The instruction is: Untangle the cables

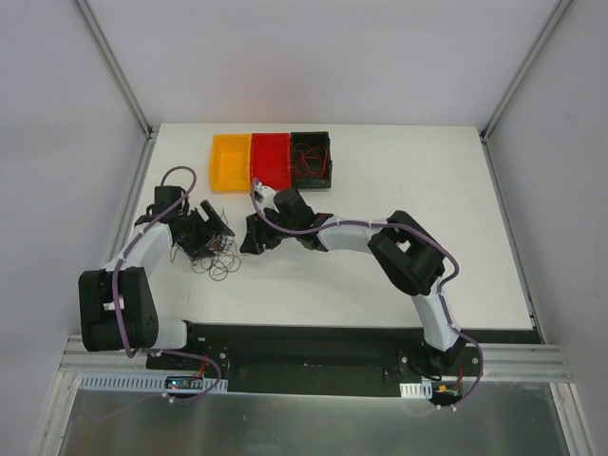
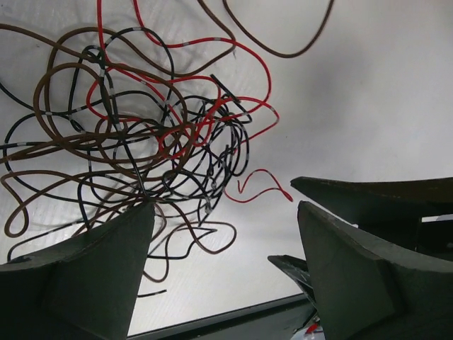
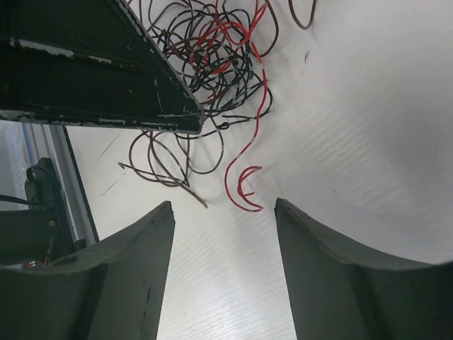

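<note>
You find the cables (image 2: 141, 134) in one red, brown and black tangle on the table (image 1: 427, 190), left of centre, with the left gripper (image 2: 226, 205) and right gripper (image 3: 224, 204) both spread apart beside it, grasping nothing.

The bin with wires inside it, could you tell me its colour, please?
The bin is black; the top external view shows it best.
</note>
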